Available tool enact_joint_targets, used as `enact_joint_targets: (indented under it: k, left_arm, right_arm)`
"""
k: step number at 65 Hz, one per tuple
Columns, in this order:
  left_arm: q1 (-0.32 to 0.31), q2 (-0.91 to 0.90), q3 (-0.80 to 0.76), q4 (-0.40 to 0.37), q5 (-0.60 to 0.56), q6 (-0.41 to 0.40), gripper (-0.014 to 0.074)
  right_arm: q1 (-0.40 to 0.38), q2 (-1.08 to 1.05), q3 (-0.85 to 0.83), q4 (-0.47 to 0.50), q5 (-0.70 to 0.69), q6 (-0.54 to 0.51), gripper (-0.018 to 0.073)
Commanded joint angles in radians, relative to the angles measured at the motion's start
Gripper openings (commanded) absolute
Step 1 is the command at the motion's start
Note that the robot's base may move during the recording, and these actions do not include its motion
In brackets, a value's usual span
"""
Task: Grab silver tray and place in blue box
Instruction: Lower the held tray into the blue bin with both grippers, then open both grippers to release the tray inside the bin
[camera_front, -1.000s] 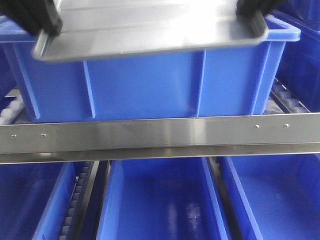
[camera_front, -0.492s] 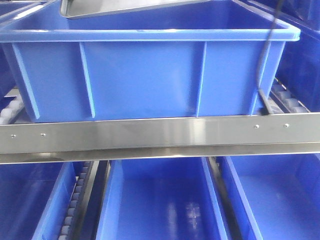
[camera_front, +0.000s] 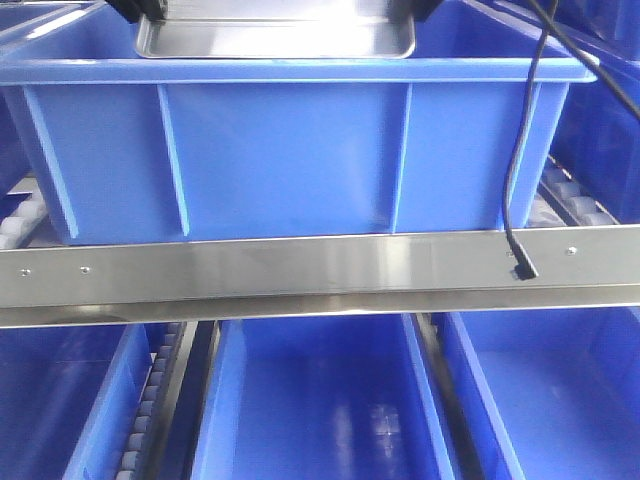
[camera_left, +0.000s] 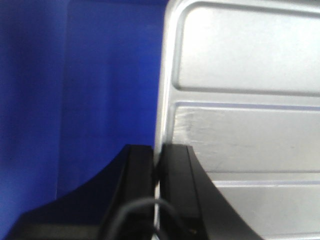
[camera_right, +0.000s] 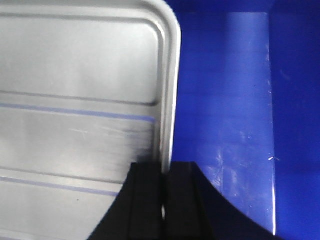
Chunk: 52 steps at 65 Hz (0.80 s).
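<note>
The silver tray (camera_front: 275, 38) hangs level just above the open top of the blue box (camera_front: 290, 150), its near rim showing over the box's front lip. My left gripper (camera_left: 158, 150) is shut on the tray's (camera_left: 240, 100) left rim, with blue box floor (camera_left: 90, 90) beneath. On the opposite side, my right gripper (camera_right: 164, 167) is shut on the right rim of the tray (camera_right: 80, 100), over the box's inside (camera_right: 225, 100). In the front view only dark finger parts (camera_front: 140, 10) show at the top edge.
A steel rack bar (camera_front: 320, 265) runs across in front of the box. More blue crates (camera_front: 320, 400) sit on the shelf below and to both sides. A black cable (camera_front: 520, 170) hangs down over the box's right front corner.
The tray has moved away from the camera and back over the box, from tilted at the front rim to level inside its outline. The black cable now dangles lower.
</note>
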Motion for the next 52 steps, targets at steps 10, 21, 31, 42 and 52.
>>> enact_joint_targets:
  k: [10, 21, 31, 42, 52]
  left_arm:
    - [-0.030, -0.023, -0.045, -0.112, -0.161, -0.001, -0.0006]
    - [-0.030, -0.004, -0.045, -0.112, -0.161, -0.001, -0.0006]
    - [-0.030, -0.002, -0.045, -0.119, -0.115, -0.001, -0.0006]
    - [-0.028, -0.002, -0.045, -0.119, -0.118, -0.001, -0.0006]
    - [-0.028, -0.002, -0.045, -0.117, -0.137, -0.001, -0.0006]
  right_arm:
    - [0.026, -0.043, -0.047, 0.098, -0.174, -0.017, 0.0057]
    - [0.026, -0.043, -0.047, 0.098, -0.174, -0.017, 0.0057]
    - [0.026, -0.043, -0.047, 0.098, -0.174, -0.017, 0.0057]
    - [0.026, -0.042, -0.047, 0.098, -0.175, -0.017, 0.0057]
    - [0.026, -0.039, -0.047, 0.094, -0.175, -0.017, 0.0057]
